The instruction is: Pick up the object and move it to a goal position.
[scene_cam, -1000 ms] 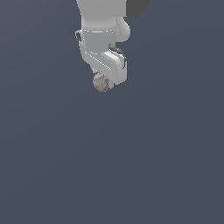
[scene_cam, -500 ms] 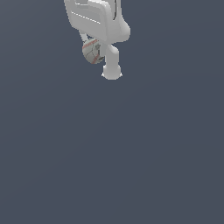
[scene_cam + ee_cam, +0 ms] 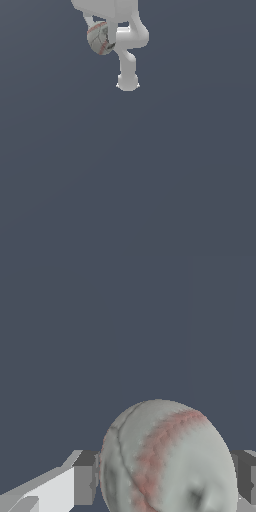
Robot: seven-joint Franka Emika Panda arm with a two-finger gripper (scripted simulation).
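White robot claw clamped on the small off-white ball with red seam lines, fingers on both sides. Ball sits high near the exterior view's top, under the arm.

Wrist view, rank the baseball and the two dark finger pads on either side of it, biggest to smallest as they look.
1. Baseball, by far the largest.
2. The pad beside the white finger.
3. The pad on the opposite side, though the frame edge cuts it, so the pads' order is unsure.
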